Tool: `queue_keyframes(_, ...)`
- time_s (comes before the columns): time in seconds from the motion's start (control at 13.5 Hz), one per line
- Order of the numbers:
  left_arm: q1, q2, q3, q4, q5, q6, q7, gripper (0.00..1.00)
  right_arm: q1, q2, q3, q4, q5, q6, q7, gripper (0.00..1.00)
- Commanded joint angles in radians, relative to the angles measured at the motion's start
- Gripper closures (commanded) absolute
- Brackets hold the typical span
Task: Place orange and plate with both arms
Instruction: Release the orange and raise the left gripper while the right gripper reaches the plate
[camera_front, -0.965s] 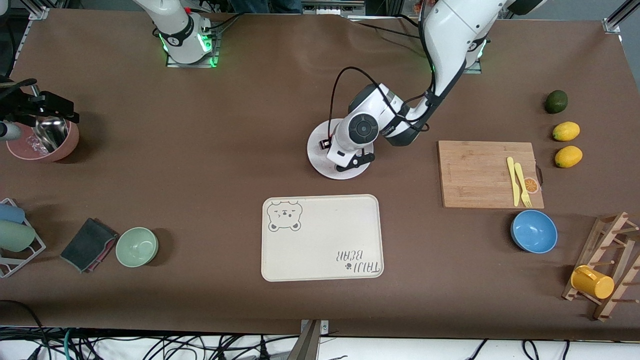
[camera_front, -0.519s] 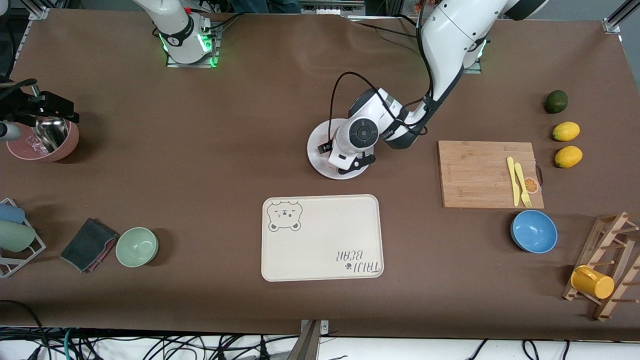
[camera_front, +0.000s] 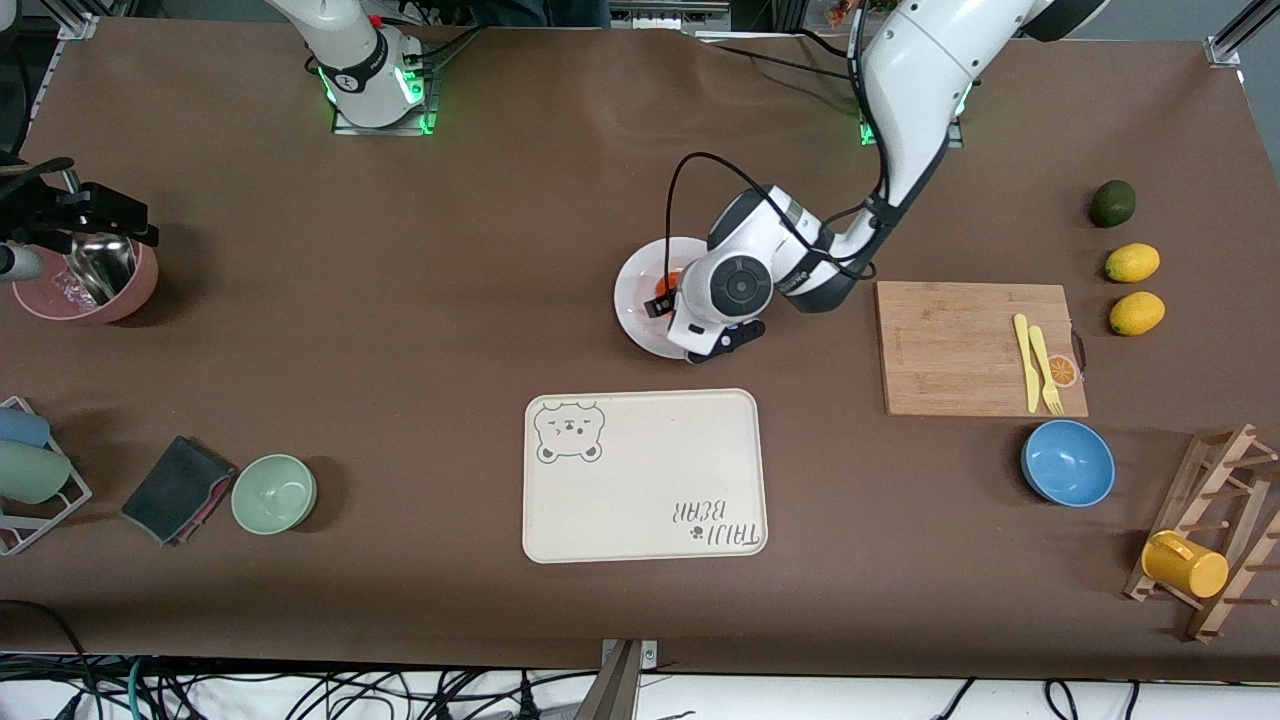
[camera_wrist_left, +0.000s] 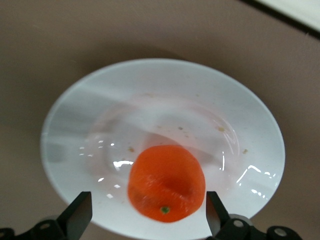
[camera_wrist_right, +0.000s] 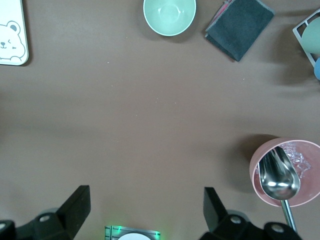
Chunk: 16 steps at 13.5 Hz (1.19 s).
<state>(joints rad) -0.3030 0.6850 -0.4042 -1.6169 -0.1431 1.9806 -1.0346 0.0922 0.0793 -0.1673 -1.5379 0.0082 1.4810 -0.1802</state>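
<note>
The white plate (camera_front: 632, 305) lies mid-table, and the orange (camera_front: 664, 285) rests on it, partly covered by the left arm's hand. In the left wrist view the orange (camera_wrist_left: 166, 182) sits on the plate (camera_wrist_left: 70, 115) between the two fingers of my open left gripper (camera_wrist_left: 148, 212), with a gap on each side. My right gripper (camera_wrist_right: 145, 207) hangs open with nothing in it, high over bare table by its arm's green-lit base, and waits there.
A cream bear-print tray (camera_front: 645, 475) lies nearer the camera than the plate. Toward the left arm's end are a cutting board (camera_front: 950, 350) with yellow cutlery, a blue bowl (camera_front: 1068, 462) and lemons (camera_front: 1132, 263). A green bowl (camera_front: 274, 492) and pink bowl (camera_front: 90, 285) are toward the right arm's end.
The left gripper has opened and let go of the orange on the plate. Its hand has shifted toward the left arm's end, uncovering the orange. The right arm has not moved.
</note>
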Motion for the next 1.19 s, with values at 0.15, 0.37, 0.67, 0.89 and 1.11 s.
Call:
queue_keyframes(0.15,0.125,-0.021,0.004,0.149,0.121,-0.281,0.137,0.00,-0.016,0.004,0.000,0.013,0.015,-0.015,0.004,0.00)
queue_keyframes(0.37,0.192,-0.054,0.002,0.152,0.250,-0.332,0.259,0.00,-0.008,0.008,0.005,0.013,0.015,-0.013,-0.014,0.00)
queue_keyframes(0.67,0.333,-0.074,0.004,0.156,0.342,-0.332,0.425,0.00,0.047,0.059,0.012,-0.004,0.019,-0.069,0.004,0.00)
queue_keyframes(0.89,0.409,-0.140,0.001,0.157,0.399,-0.324,0.557,0.00,0.093,0.115,0.017,-0.030,0.174,-0.048,0.016,0.00)
queue_keyframes(1.11,0.479,-0.153,-0.002,0.224,0.396,-0.329,0.724,0.00,0.095,0.192,0.017,-0.068,0.405,0.007,0.050,0.00)
